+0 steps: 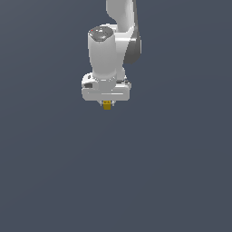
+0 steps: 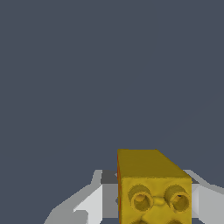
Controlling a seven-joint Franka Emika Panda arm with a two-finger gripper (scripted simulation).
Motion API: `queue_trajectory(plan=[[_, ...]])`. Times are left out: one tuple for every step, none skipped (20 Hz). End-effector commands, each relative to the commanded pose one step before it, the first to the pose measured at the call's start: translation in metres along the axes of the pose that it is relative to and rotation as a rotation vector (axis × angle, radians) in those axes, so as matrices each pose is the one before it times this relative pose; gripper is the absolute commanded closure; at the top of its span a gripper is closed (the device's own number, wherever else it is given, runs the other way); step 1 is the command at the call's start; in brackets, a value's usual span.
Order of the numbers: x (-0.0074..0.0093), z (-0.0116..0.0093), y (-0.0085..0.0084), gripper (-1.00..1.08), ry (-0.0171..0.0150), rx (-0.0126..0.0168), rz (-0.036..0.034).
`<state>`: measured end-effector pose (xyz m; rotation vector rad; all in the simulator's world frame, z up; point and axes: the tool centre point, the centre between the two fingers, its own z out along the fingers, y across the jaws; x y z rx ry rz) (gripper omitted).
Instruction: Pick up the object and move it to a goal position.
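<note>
The small yellow-gold blocky piece with round sockets on its face sits clamped between the white fingers of the hand, peeking out just below the palm in the exterior view. The white robot arm hangs above it against a plain dark grey-blue backdrop. So the pick looks done, I'd say; what's left is the carry and arrival. No goal marker shows in either view, so how far remains I can't judge.

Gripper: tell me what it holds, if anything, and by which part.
The gripper holds the yellow block, pinched by its two opposite sides between the fingers; the block's hollowed face points at the wrist camera.
</note>
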<state>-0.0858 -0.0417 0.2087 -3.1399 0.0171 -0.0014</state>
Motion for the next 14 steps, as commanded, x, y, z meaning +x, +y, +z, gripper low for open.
queue_trajectory(plan=[[-0.00130,-0.01944,0.01041,1.08,-0.00088,0.00037,-0.00073],[-0.00017,-0.00658,0.00362,1.08,0.00000,0.00000,0.00000],[-0.00013,-0.00602,0.00333,1.08,0.00000,0.00000,0.00000],[-0.00009,-0.00547,0.00304,1.08,0.00000,0.00000,0.00000],[-0.00008,-0.00499,0.00276,1.08,0.00006,-0.00062,0.00031],[0.00001,-0.00438,0.00246,1.08,0.00000,0.00000,0.00000],[0.00006,-0.00383,0.00217,1.08,0.00000,0.00000,0.00000],[0.00011,-0.00328,0.00188,1.08,0.00000,0.00000,0.00000],[0.00015,-0.00278,0.00145,1.08,-0.00003,-0.00069,0.00007],[0.00018,-0.00222,0.00131,1.08,0.00000,0.00000,0.00000],[0.00019,-0.00170,0.00102,1.08,0.00000,0.00000,0.00000],[0.00017,-0.00119,0.00073,1.08,0.00000,0.00000,0.00000],[0.00012,-0.00070,0.00044,1.08,0.00000,0.00000,0.00000],[0.00005,-0.00025,0.00001,1.08,-0.00002,-0.00049,-0.00001]])
